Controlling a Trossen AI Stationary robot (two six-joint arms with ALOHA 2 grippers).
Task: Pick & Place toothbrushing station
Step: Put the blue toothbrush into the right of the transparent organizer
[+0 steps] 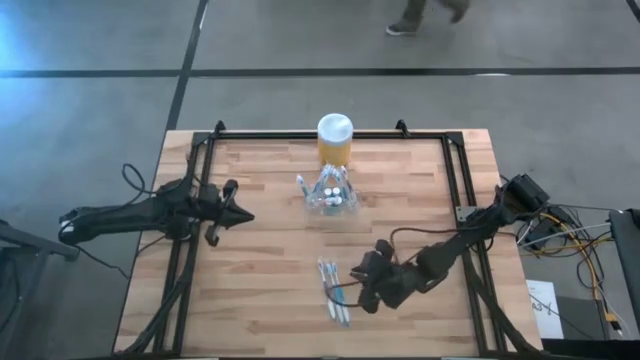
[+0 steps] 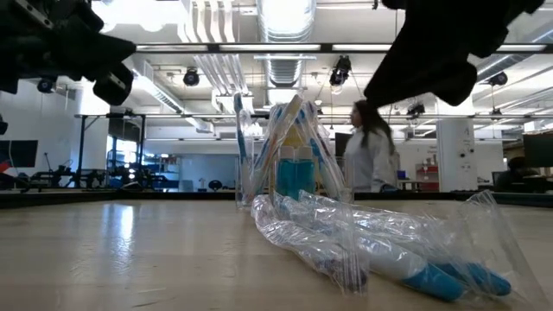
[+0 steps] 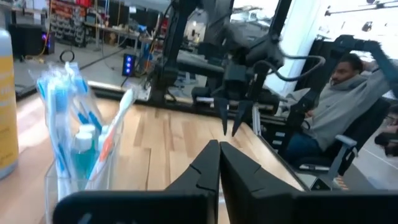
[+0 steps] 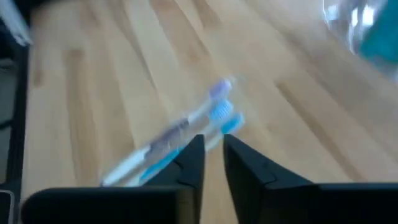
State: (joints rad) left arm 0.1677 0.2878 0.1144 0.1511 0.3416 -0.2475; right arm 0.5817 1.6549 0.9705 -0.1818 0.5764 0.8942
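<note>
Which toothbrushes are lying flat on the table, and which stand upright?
The bagged toothbrushes near the right gripper lie flat on the table. Those in the clear holder, in front of the yellow jar, stand upright.

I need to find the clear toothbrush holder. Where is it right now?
In the high view the clear holder stands on the table's far middle, right in front of the yellow jar, apart from both grippers.

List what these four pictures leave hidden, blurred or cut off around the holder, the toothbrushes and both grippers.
- Holder: high view, too small and see-through to count its contents; the jar behind crowds it.
- Toothbrushes: right wrist view, blurred; the right gripper covers their near end.
- Right gripper: low view, cut off by the top edge.
- Left gripper: shut and empty; in the high view, too small to tell.
</note>
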